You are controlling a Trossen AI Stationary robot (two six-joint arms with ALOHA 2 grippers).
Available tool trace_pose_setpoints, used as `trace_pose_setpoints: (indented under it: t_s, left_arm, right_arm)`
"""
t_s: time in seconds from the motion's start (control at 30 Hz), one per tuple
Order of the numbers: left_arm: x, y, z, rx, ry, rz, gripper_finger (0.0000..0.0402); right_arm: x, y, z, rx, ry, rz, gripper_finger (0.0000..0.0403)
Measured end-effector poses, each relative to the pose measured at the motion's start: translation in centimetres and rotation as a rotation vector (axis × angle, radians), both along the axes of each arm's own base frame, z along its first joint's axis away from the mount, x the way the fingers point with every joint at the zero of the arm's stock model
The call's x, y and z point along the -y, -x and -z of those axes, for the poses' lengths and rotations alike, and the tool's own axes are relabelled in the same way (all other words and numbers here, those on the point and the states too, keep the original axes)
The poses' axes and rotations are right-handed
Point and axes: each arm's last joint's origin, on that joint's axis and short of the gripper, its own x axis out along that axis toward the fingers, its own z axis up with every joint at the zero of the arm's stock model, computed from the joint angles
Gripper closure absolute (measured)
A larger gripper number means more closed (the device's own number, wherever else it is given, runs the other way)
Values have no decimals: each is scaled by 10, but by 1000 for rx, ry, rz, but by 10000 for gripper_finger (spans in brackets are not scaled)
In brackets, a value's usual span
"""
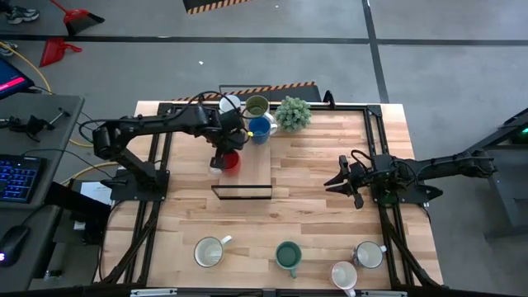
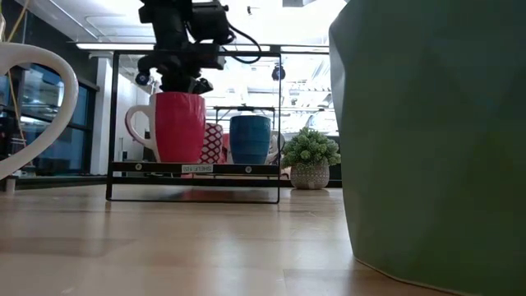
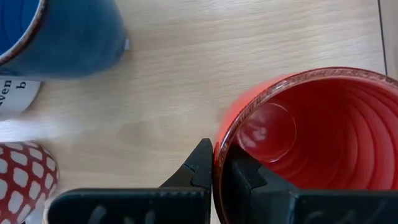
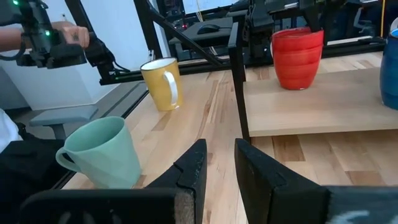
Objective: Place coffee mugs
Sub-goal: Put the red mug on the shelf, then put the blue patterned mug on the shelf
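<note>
The red mug with a white handle stands upright on the raised wooden shelf, under my left gripper, which is shut on its rim. The blue mug, the olive green mug and a white mug stand at the shelf's far end. A yellow mug, the teal mug and two more white mugs stand near the table's near edge. My right gripper is open and empty right of the shelf. My left gripper holds the red mug by its rim, one finger inside the mug and one outside. The fingers come from above, pointing down. The mug stays upright, its base at the shelf's surface; I cannot tell whether it rests there.
A small potted plant stands right of the far mugs. A red-and-white patterned mug stands behind the red one. The shelf has a black metal frame. A person's hand shows beyond the table.
</note>
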Motion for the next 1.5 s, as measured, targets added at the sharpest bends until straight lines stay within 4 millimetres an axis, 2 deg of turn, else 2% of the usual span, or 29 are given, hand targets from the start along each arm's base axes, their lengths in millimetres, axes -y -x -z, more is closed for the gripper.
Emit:
trace_pose_setpoints:
  t_s: [0.13, 0.37, 0.73, 1.2, 1.5]
  left_arm:
    - [0, 0, -1, -2, -3, -12, 396]
    - [-2, -3, -8, 13, -34, -37, 352]
    - [-3, -2, -7, 14, -13, -77, 318]
    - [-4, -1, -7, 0, -39, -143, 252]
    - [-2, 2, -9, -13, -33, -150, 241]
  right_arm:
    - [0, 0, 0, -3, 1, 0, 336]
    - [0, 0, 0, -4, 1, 0, 336]
    - [0, 0, 0, -4, 0, -2, 336]
    - [0, 0, 0, -4, 0, -3, 336]
    - [0, 0, 1, -12, 1, -3, 336]
